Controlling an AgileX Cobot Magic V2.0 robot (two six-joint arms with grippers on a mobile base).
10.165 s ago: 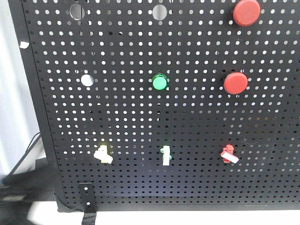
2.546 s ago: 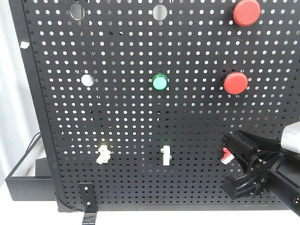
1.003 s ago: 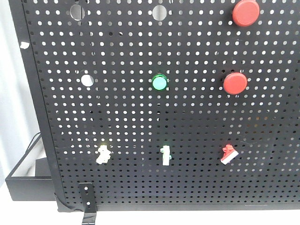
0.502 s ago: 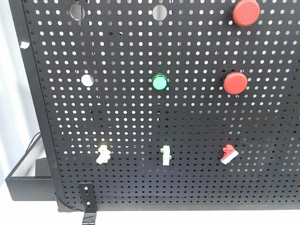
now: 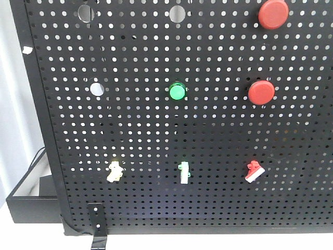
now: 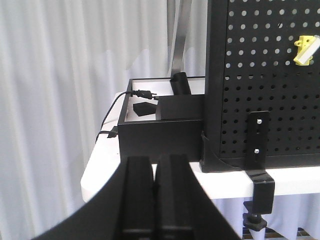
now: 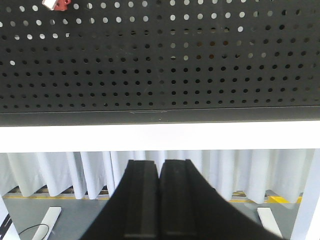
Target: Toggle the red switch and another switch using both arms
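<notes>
Front view: pegboard (image 5: 156, 130), green button (image 5: 177, 92)

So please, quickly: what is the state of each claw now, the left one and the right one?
Left claw: closed, holding nothing, away from the pegboard.
Right claw: closed, holding nothing, below the pegboard.

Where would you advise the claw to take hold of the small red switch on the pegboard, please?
Take the red switch by its white lever tip, the part that sticks out from the pegboard, lower right of the red base. Come head-on at the board's front, one finger on each side of the tip; the base looks too close to the panel to grip.
</notes>
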